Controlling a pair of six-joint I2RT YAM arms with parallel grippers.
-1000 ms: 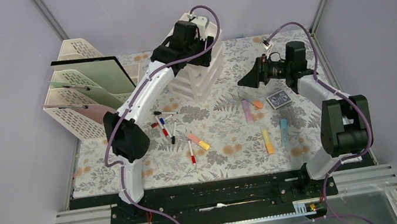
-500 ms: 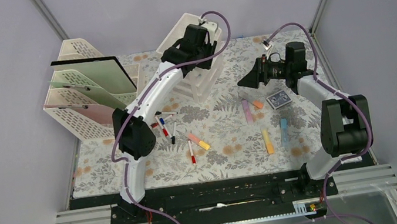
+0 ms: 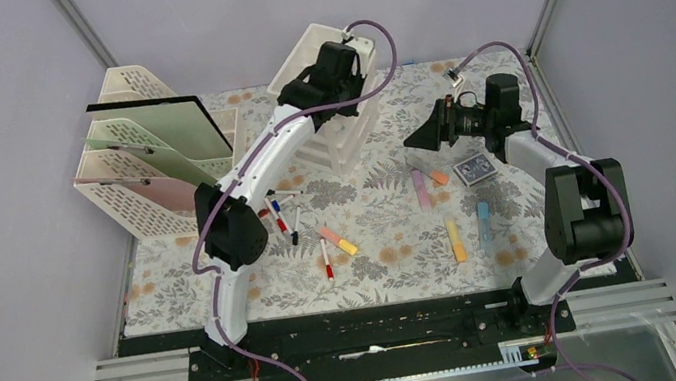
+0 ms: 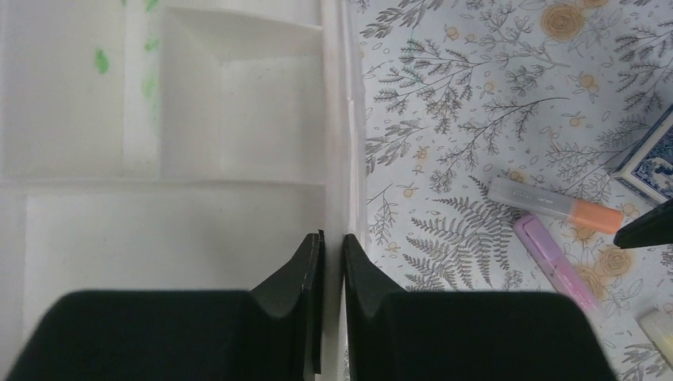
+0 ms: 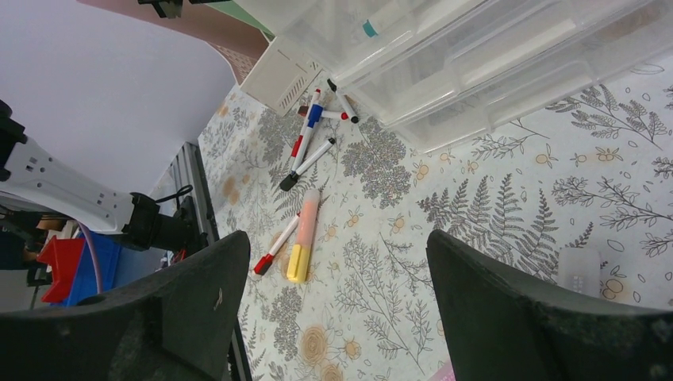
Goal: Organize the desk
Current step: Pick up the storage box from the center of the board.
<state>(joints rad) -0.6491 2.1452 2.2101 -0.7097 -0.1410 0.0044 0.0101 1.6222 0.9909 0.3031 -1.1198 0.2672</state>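
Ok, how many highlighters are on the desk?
5: an orange-yellow one by the red marker; lilac and orange left of the card box; yellow and blue nearer the arms. More may be hidden.

1. The desk (image 3: 392,243) is covered in matt printed cloth.
2. Its near edge is framed by dull-finished metal rails (image 3: 139,377).
3. The drawer unit (image 5: 492,63) is moulded in glossy translucent plastic.
4. The file rack (image 3: 129,206) is made of matt cream plastic lattice.

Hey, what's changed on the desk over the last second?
The left gripper closed its jaws on the thin side wall of the white top drawer, and its arm shifted slightly. The right gripper stayed open above the desk; the markers and highlighters lie where they were.
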